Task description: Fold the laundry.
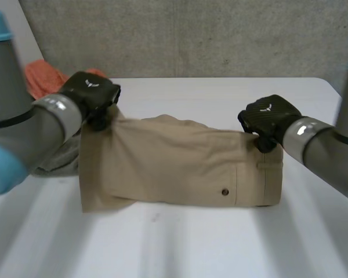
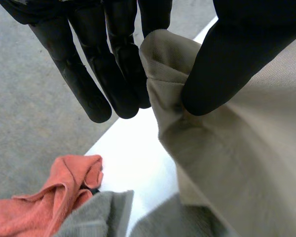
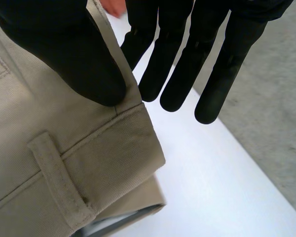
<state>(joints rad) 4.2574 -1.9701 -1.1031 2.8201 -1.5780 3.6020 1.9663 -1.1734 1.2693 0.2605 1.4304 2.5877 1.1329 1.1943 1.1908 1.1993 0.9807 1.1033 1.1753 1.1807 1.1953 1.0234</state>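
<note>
Left wrist view: hand (image 2: 116, 74) pinches trousers (image 2: 237, 163).

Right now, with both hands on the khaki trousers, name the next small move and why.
Probably carry both hands up and away toward the far edge: the left hand pinches one far corner of the khaki trousers, the right hand the far waistband corner, so the trousers hang between them, to be laid flat before any fold.

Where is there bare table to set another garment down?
The table is bare along its near edge, in front of the khaki trousers, and on the far side between the left hand and right hand. It is crowded at the left, where the orange cloth and grey cloth lie.
</note>
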